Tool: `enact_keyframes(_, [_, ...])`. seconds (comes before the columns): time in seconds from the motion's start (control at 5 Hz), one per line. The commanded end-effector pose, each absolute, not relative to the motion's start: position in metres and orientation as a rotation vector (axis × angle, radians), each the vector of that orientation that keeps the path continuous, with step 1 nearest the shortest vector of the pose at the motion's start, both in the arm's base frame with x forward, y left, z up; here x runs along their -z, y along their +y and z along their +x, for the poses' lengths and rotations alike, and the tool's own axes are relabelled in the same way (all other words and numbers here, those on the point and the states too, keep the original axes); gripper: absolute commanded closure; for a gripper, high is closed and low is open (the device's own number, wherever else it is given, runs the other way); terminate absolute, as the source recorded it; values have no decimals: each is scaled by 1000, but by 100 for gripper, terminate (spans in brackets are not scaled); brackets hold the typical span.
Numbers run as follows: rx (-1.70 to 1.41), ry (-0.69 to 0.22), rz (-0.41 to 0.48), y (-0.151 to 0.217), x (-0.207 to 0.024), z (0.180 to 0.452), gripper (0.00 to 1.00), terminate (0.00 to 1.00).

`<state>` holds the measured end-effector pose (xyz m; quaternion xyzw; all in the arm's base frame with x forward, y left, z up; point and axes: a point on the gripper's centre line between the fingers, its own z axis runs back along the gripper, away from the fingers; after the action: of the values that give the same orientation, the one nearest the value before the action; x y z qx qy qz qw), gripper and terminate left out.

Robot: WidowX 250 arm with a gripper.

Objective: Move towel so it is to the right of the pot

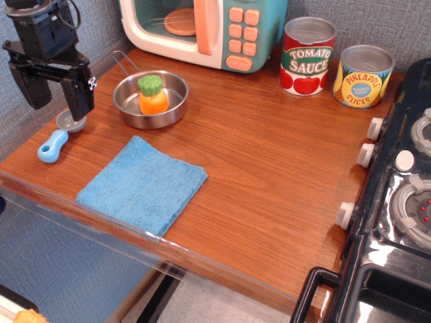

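The sky-blue towel [143,184] lies flat on the wooden counter near its front left edge. The steel pot [151,99] sits behind it, with a wire loop handle pointing back left and a toy carrot [153,94] inside. My gripper [54,97] hangs open at the far left, above the counter, left of the pot and behind the towel. Its two black fingers [79,94] point down and hold nothing.
A grey scoop with a blue handle [59,136] lies under the gripper. A toy microwave [202,30] stands at the back. A tomato sauce can [307,56] and a pineapple can [363,76] stand back right. A toy stove [397,202] borders the right.
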<state>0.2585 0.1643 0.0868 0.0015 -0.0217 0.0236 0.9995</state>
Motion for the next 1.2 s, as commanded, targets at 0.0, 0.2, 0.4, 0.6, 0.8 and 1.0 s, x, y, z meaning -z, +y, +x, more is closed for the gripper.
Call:
enact_keyframes(0.0, [-47,-43,3,164,-87,258,0,0])
enact_keyframes(0.2, [1,-31,17,128,-73,254,0,0])
enact_keyframes(0.4, [23,-17,14,96,-60,253,0,0])
enact_keyframes(0.6, [51,-9,51,72,-44,254,0,0])
enact_keyframes(0.8, [20,22,71,71,-18,260,0,0])
enact_keyframes(1.0, [25,29,94,74,5,261,0,0])
